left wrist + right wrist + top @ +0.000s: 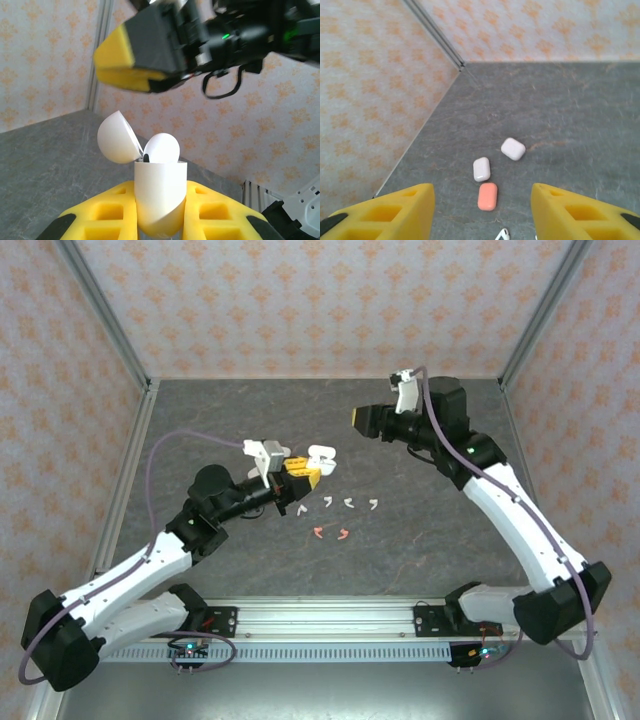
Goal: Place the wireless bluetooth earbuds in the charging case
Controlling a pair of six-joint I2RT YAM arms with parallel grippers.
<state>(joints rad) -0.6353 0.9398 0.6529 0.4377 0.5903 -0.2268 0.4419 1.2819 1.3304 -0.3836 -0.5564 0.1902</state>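
My left gripper is shut on an upright white charging case, pinched between its yellow fingers. The case's lid is swung open, and a rounded white earbud head sticks out of the top. In the top view the held case hovers over the middle of the table. My right gripper hangs open and empty just beyond and above it, and looms in the left wrist view. Several white earbuds and two salmon-pink earbuds lie loose on the table below.
In the right wrist view, two closed white cases and one pink case lie on the grey tabletop toward the corner. A loose earbud lies at that view's bottom edge. Patterned walls enclose the table.
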